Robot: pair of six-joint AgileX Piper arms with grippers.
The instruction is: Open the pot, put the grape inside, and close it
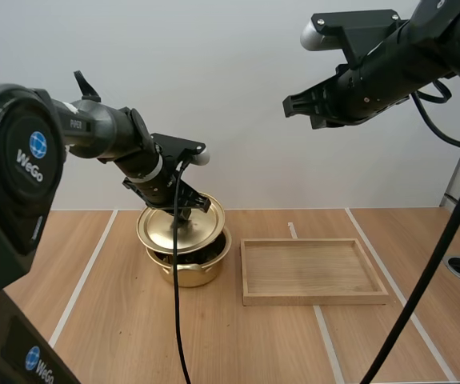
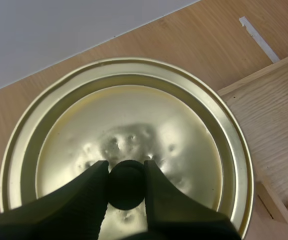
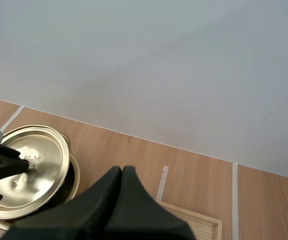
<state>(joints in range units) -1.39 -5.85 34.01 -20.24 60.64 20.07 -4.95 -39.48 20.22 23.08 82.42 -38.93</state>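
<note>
The left tool (image 2: 126, 169) is clenched on the black knob (image 2: 127, 189) of the golden lid (image 2: 133, 110), one finger at each side of it; in the high view the lid (image 1: 171, 228) hangs tilted over the golden pot (image 1: 200, 270), which stands on the table (image 1: 134, 336) just beside the wooden tray (image 1: 314, 270); part of the pot's dark mouth is uncovered on the tray's side; whether the lid's low edge touches the rim I cannot tell. The right tool (image 1: 294, 106) hangs high above the table, well apart from pot and tray; its fingers (image 3: 111, 187) lie pressed together as one dark wedge, grasping nothing.
</note>
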